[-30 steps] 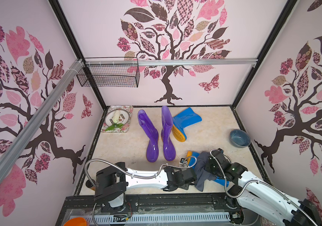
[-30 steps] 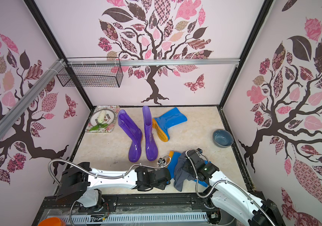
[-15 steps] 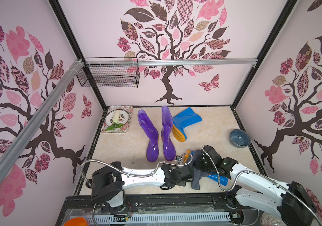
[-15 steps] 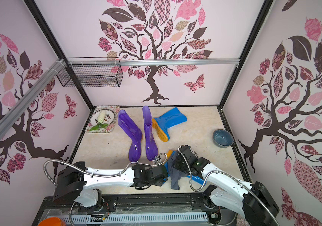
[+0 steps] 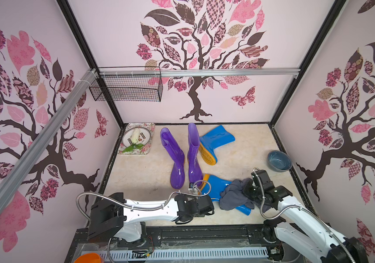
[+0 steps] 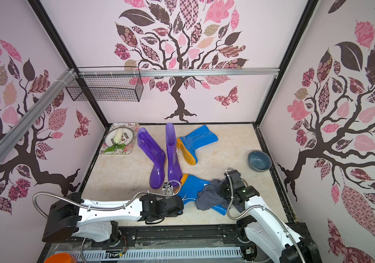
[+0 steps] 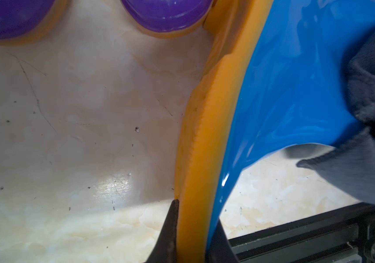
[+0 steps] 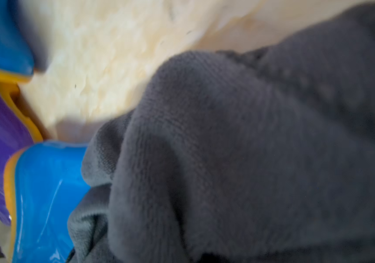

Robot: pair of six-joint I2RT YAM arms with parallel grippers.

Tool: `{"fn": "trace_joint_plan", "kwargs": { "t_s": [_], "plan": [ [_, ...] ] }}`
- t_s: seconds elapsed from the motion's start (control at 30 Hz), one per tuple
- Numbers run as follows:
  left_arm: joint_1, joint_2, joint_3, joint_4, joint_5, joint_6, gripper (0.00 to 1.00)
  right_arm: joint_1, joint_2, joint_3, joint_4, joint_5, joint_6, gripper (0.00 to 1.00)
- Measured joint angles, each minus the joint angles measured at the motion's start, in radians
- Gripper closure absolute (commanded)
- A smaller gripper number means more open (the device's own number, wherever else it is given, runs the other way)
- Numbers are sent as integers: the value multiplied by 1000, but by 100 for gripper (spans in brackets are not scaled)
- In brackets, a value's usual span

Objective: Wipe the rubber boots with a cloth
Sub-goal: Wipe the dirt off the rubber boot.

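A blue boot point(image 5: 217, 187) point(image 6: 190, 189) lies on its side at the front of the floor. My left gripper point(image 7: 193, 230) point(image 5: 208, 201) is shut on its orange sole edge, one finger point(image 7: 170, 227) on each side. The grey-blue cloth point(image 5: 234, 195) point(image 6: 209, 195) is bunched over the boot's shaft. My right gripper point(image 5: 250, 193) is buried in the cloth and shut on it. The cloth point(image 8: 250, 159) fills the right wrist view and hides the jaws. Two purple boots point(image 5: 177, 159) point(image 5: 193, 154) stand upright behind. A second blue boot point(image 5: 216, 139) lies farther back.
A grey-blue bowl point(image 5: 279, 160) sits by the right wall. A floral tray point(image 5: 146, 145) with a plate is in the back left corner. A wire basket point(image 5: 127, 86) hangs on the back wall. A black rail point(image 5: 204, 232) runs along the front.
My right gripper dragged the cloth left along the blue boot, then came back right. My left gripper narrowed onto the sole and has stayed there.
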Motion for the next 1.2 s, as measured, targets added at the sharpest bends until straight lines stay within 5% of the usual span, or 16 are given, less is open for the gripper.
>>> {"fn": "trace_joint_plan", "kwargs": {
  "t_s": [0.13,0.3,0.43,0.57,0.73,0.83,1.0,1.2],
  "plan": [
    [-6,13,11,-5,-7,0,100,231,84,124,75,-27,53,100],
    [-9,16,13,-5,-10,0,100,238,154,76,185,-26,127,100],
    [-11,18,13,-2,-11,0,100,211,95,-6,120,50,183,100],
    [-13,19,13,2,-12,0,100,93,-113,-62,-11,116,172,100],
    [-13,21,15,2,-12,3,100,-37,-159,-48,-64,66,66,100],
    [-13,28,24,-4,-12,5,100,82,-93,-19,-39,20,39,100],
    [-13,34,31,-8,-8,8,100,433,88,74,101,1,58,100],
    [-13,33,31,-4,-6,8,100,464,203,31,195,37,102,100]
  ]
}}
